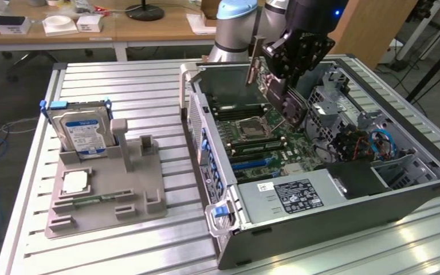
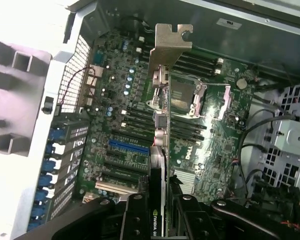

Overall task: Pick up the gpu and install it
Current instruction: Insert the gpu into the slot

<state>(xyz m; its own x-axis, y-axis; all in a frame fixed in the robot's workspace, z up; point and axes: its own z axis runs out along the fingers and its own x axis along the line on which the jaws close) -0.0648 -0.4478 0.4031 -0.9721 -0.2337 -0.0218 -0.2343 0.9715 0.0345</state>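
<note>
Aluminium slats make up the surface (image 1: 128, 252), and nearest on it, toward the exterior view's right, lies an open computer case (image 1: 403, 200) with its silver power supply (image 1: 289, 195) at the near end. Just beside the case, toward the exterior view's left, sits a grey moulded holder (image 1: 140, 183); a narrow green memory stick (image 1: 90, 200) lies flat in one of its near slots, and a silver hard drive (image 1: 82, 129) with a blue label stands upright at its far end. Deeper inside the case the green motherboard (image 1: 266, 143) lies exposed, with the processor socket (image 1: 248, 129) near its middle. Above that board, toward the far end of the case, the gripper (image 1: 281, 69) hangs from the arm (image 1: 235, 28) and its black fingers (image 2: 135, 220) are clamped on the gpu (image 1: 285, 100), one on each face. The gpu stands on edge over the motherboard, its bent metal bracket (image 2: 170, 45) at the end away from the gripper. In the wrist view the card (image 2: 160, 130) runs edge-on across the socket area, with a blue slot (image 2: 127, 146) just beside it; whether its lower edge touches any slot cannot be told. Farthest off, behind the surface, a wooden desk (image 1: 167, 28) carries a black round base (image 1: 144, 11) and some white items.
</note>
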